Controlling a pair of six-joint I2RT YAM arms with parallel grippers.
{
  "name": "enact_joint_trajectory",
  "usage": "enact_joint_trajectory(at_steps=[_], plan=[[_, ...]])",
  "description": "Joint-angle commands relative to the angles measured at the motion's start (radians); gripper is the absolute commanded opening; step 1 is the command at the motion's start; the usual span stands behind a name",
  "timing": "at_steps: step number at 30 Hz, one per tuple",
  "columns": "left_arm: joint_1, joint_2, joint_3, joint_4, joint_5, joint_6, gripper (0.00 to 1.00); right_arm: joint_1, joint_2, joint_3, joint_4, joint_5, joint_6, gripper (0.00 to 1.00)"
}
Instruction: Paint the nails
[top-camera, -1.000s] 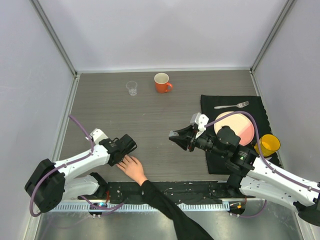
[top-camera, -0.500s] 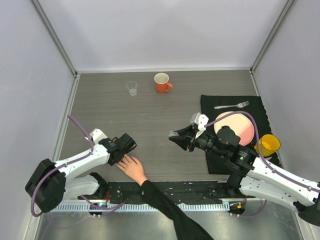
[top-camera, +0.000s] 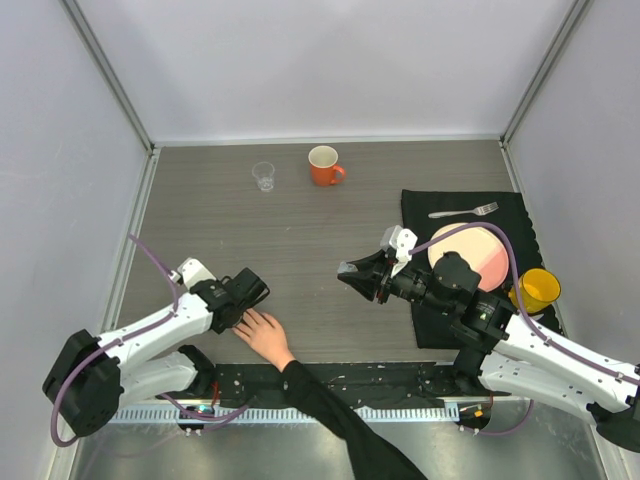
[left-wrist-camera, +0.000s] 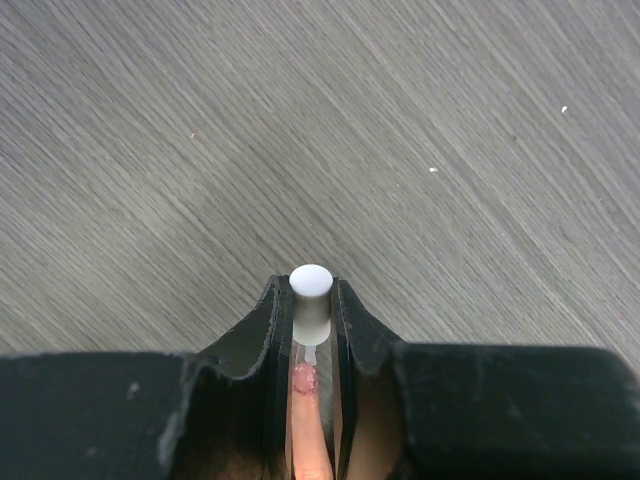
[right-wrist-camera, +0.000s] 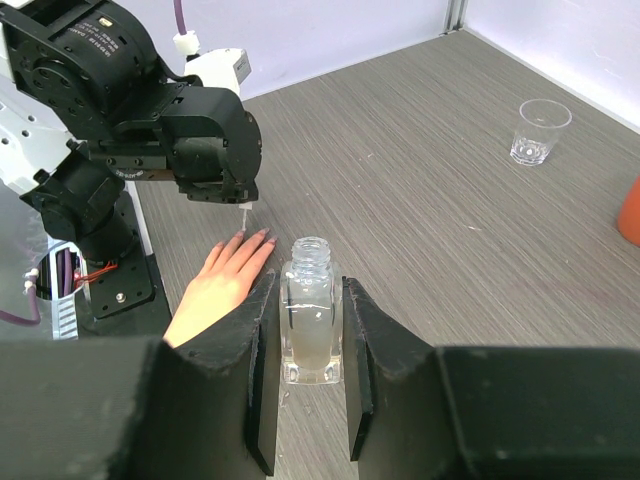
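Painting target: the nails (right-wrist-camera: 255, 236) sit at the tips of a person's bare palm-down fingers (top-camera: 265, 335), which reach onto the near left part of the table (top-camera: 300, 240) from a black sleeve (top-camera: 330, 410).
Nail under the brush: in the left wrist view one finger lies straight below the gap in the jaws, and its nail (left-wrist-camera: 303, 380) shows a reddish tint.
Left hand (left-wrist-camera: 311, 295): narrow, pinched on a white-capped brush (left-wrist-camera: 311, 300) with the cap poking out past the fingertips and the thin stem pointing down at the finger.
Brush tip: from the right wrist view it hangs just over the person's fingertips; whether it touches a nail cannot be told.
Right hand (right-wrist-camera: 310, 290): clamped on a small clear bottle (right-wrist-camera: 310, 320), held upright with its neck uncapped and a pale liquid in the lower part.
Bottle position: off to the right of the person's fingertips, held well clear of the table.
Far edge: a clear cup (top-camera: 263, 176) and an orange mug (top-camera: 324, 165), near each other.
Right side: a black mat (top-camera: 470, 215) carries a fork (top-camera: 463, 211) and a pink plate (top-camera: 470, 255); a yellow cup (top-camera: 538, 290) stands at the mat's right edge.
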Motion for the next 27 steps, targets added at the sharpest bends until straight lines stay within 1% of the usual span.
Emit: enact_joint_trajectory(at_steps=[1, 9, 15, 27], plan=[[0.006, -0.016, -0.007, -0.017, 0.004, 0.011, 0.00, 0.000, -0.016, 0.008, 0.064, -0.005, 0.002, 0.01], [0.006, 0.018, 0.005, -0.032, 0.009, -0.012, 0.00, 0.000, -0.022, 0.008, 0.064, -0.005, 0.001, 0.01], [0.006, 0.051, 0.011, -0.010, -0.006, -0.010, 0.00, 0.000, -0.022, 0.008, 0.064, -0.005, 0.001, 0.01], [0.006, 0.045, 0.016, 0.052, -0.049, 0.062, 0.00, -0.001, -0.017, 0.005, 0.062, -0.005, 0.004, 0.01]])
